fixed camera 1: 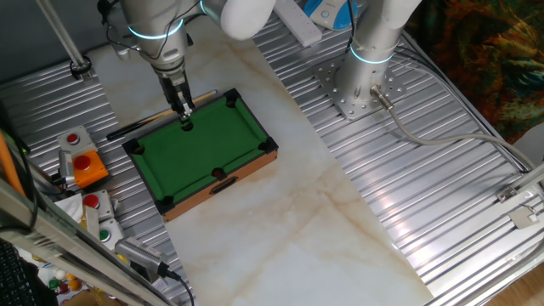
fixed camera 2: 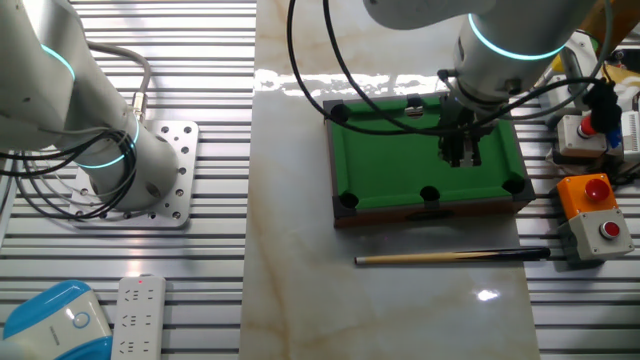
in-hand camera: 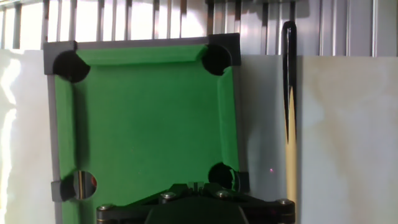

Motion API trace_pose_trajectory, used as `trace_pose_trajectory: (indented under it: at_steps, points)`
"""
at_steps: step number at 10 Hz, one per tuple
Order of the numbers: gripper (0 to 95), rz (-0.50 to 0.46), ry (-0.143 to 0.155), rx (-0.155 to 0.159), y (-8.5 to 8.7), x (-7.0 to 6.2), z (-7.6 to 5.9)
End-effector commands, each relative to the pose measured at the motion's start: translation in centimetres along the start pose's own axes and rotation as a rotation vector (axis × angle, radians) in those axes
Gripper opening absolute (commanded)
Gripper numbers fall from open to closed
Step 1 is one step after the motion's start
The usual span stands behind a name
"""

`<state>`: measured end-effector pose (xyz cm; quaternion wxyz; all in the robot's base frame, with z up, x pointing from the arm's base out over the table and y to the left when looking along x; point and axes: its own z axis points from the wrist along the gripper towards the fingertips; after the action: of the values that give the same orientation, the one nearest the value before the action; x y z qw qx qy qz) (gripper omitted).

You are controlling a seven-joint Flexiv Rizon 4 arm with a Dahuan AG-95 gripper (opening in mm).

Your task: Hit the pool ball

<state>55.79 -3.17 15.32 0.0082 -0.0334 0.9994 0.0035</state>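
The toy pool table (fixed camera 1: pixel 204 151) (fixed camera 2: pixel 395 160) (in-hand camera: pixel 143 112) has green felt, black pockets and a wooden frame. No pool ball shows on the felt in any view. My gripper (fixed camera 1: pixel 185 115) (fixed camera 2: pixel 461 158) hangs low over the felt near one long rail, by a side pocket. Its fingers are pressed together, with nothing visible between them. In the hand view only the finger bases and the closed tips (in-hand camera: pixel 198 185) show at the bottom edge. A wooden cue with a black butt (fixed camera 1: pixel 157 117) (fixed camera 2: pixel 450 257) (in-hand camera: pixel 289 112) lies flat on the marble, alongside the table and apart from the gripper.
An orange box with a red button (fixed camera 1: pixel 85 167) (fixed camera 2: pixel 590 195) and a grey button box (fixed camera 2: pixel 583 132) sit off one short end of the pool table. A second arm's base (fixed camera 1: pixel 361 85) (fixed camera 2: pixel 130 170) stands on the ribbed metal. A power strip (fixed camera 2: pixel 135 315) lies nearby.
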Motion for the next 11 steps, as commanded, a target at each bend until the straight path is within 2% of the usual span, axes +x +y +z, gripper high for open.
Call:
trace_pose_trajectory:
  at_steps: [1, 4, 11]
  points:
    - [0.0, 0.006, 0.005, 0.002, 0.05, -0.01, 0.08]
    - [0.0, 0.018, 0.02, 0.007, 0.15, -0.04, 0.13]
    - [0.0, 0.03, 0.016, 0.009, 0.39, -0.14, 0.31]
